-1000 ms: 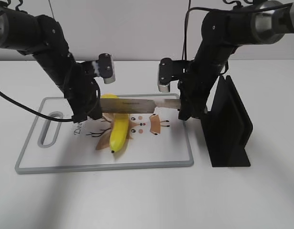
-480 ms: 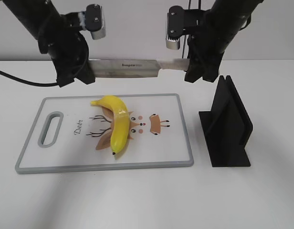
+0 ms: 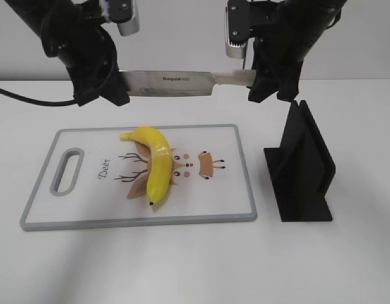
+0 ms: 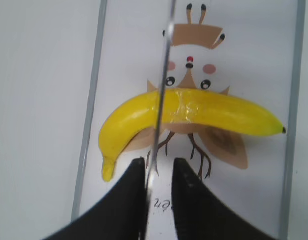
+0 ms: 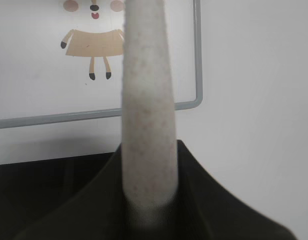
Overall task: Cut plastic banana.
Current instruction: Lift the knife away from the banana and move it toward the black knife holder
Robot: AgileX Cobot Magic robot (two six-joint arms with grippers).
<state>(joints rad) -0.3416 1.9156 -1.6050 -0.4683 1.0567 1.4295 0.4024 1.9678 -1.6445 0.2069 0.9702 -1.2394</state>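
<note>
The plastic banana [image 3: 156, 168] lies in one piece on the white cutting board [image 3: 138, 221], a faint seam across its middle. It also shows in the left wrist view [image 4: 204, 112]. A long knife [image 3: 173, 82] hangs level well above the board, held at the handle end. My left gripper [image 3: 116, 92] is opening round the blade's tip end. In its wrist view the thin blade [image 4: 161, 95] runs between the jaws [image 4: 159, 167], against one finger. My right gripper [image 3: 255, 85] is shut on the pale knife handle [image 5: 146, 100].
A black upright stand [image 3: 302, 164] sits on the white table just right of the board. The board has a grey rim [image 5: 196, 60], a handle slot [image 3: 67, 171] at its left end and a printed deer cartoon [image 3: 204, 164].
Both arms have lifted the knife straight up from the banana's level to well above the board. The banana has not moved.
</note>
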